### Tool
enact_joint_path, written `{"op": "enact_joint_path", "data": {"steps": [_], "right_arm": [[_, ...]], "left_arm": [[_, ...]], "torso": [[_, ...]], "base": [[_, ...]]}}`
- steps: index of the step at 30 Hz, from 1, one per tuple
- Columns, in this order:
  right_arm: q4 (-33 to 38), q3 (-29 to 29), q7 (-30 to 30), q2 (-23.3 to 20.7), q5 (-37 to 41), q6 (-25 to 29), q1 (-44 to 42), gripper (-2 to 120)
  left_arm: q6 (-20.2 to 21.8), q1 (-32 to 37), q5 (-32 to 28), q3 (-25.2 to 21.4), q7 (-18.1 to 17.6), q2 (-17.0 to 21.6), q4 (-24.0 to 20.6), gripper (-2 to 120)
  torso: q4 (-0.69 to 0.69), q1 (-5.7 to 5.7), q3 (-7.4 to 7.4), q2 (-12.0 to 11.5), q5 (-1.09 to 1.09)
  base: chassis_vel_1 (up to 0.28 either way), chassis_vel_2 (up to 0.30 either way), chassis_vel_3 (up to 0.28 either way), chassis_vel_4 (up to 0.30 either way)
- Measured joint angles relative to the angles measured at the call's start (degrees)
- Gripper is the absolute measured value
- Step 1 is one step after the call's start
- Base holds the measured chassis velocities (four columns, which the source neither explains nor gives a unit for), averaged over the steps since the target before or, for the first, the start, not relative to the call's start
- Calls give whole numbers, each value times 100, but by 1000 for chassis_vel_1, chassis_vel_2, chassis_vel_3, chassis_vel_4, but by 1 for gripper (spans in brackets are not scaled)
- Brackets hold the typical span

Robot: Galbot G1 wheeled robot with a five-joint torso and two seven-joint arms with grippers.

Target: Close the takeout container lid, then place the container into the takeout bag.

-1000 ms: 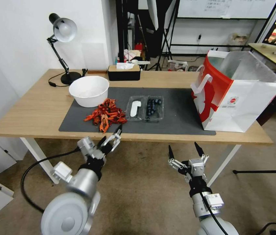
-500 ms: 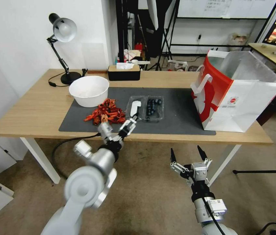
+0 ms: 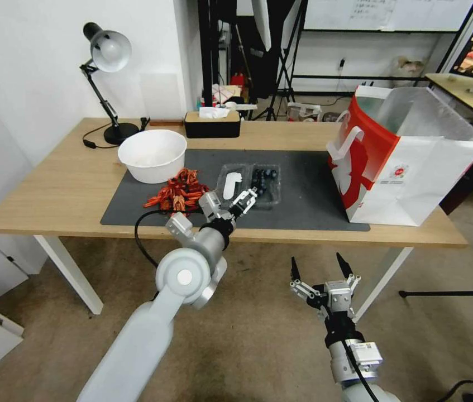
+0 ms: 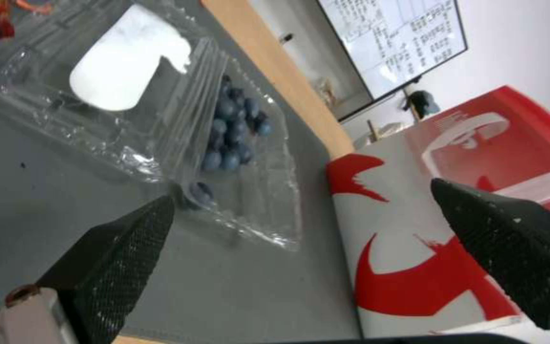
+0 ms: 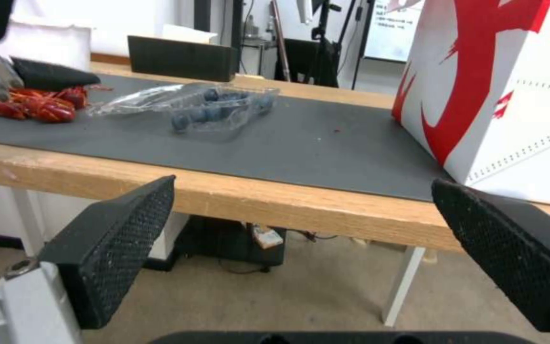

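Takeout container (image 3: 249,186) lies open, lid (image 3: 230,185) flat beside it, just beyond left gripper (image 3: 245,199), jaws spread; right gripper (image 3: 315,268), also spread, farther off.

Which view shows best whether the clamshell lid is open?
The left wrist view: the lid lies flat, label up, beside the blueberry half of the takeout container. The head view shows the lid small, near the left end effector. The right wrist view sees it edge-on.

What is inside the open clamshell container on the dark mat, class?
The takeout container holds dark blueberries clustered in one half. Its lid, folded open flat beside it, holds nothing and bears a white label. The open left gripper partly covers the container's near edge.
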Motion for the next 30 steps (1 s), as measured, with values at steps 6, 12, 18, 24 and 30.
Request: {"op": "enact_joint_path", "data": {"steps": [6, 12, 18, 24, 30], "right_arm": [[10, 9, 1, -9, -9, -2, 9, 100], [12, 6, 2, 7, -44, 32, -36, 100], [7, 3, 4, 18, -72, 57, -53, 100], [-1, 6, 6, 24, -76, 67, -52, 100], [-25, 5, 7, 26, -80, 74, -34, 100]], "left_arm": [[-34, -115, -14, 33, -26, 4, 205, 100], [-50, -199, -24, 95, -87, -59, 389, 100], [-114, -278, 7, 188, -124, -131, 570, 100], [-135, -338, 16, 194, -126, -152, 697, 100], [-174, -421, 18, 195, -124, -153, 844, 100]], "torso": [[0, 0, 0, 0, 0], [0, 0, 0, 0, 0], [0, 0, 0, 0, 0], [0, -1, 0, 0, 0], [0, -2, 0, 0, 0]], "base": [[0, 0, 0, 0], [0, 0, 0, 0], [0, 0, 0, 0], [0, 0, 0, 0], [0, 0, 0, 0]]}}
